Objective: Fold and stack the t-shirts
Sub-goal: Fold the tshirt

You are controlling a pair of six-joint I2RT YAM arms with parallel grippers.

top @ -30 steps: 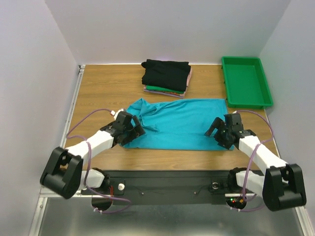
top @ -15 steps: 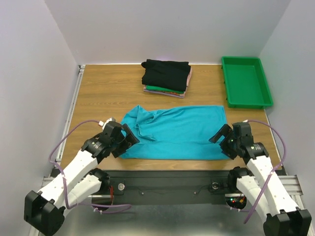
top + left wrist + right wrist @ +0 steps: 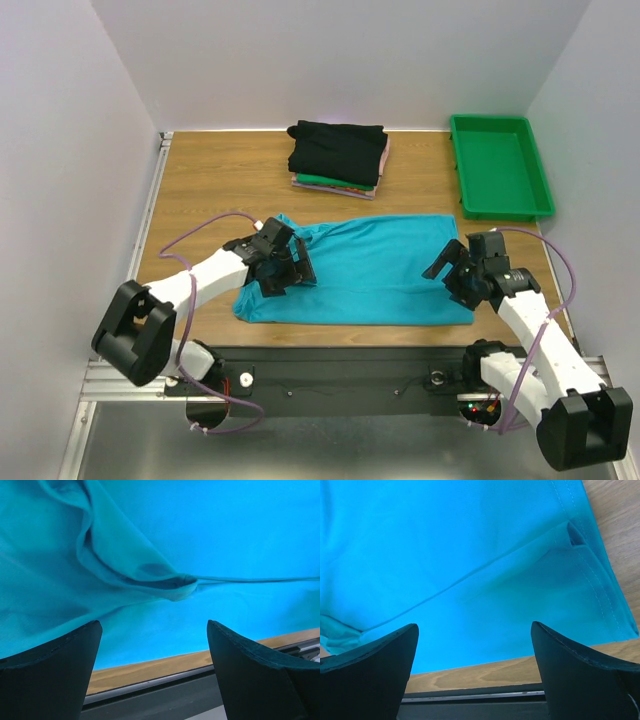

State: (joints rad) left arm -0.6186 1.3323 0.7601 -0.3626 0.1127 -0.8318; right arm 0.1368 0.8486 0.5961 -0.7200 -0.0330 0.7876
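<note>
**mako:** Top view first. The teal shirt is spread across the near half of the table. The folded pile sits at its 12 o'clock, well apart, and the green tray is off at 2 o'clock. The left gripper hangs over the shirt's 9 o'clock end and the right gripper over the 3 o'clock end. Both are spread wide with nothing in them.

**dex:** ok so what's the worry?

**mako:** Left wrist view. Past the fingers, at 12 o'clock, there's a bunched ridge where cloth laps over cloth. If the jaws close there, my guess is they catch only the top layer, or a whole wad, and the fold comes out crooked.

**dex:** and the other side?

**mako:** Right wrist view is smoother. The fingers are wide apart over flat cloth, with the hem corner up at 2 o'clock. If the pinch lands mid-panel and not near that corner, I think the end sags and drags.

**dex:** mismatched grabs then.

**mako:** Yeah, one side neat and one side lumpy probably skews the whole fold. Also the shirt's near edge lies close to the table's front lip at 6 o'clock, so a pull that way could slide it off.
</note>
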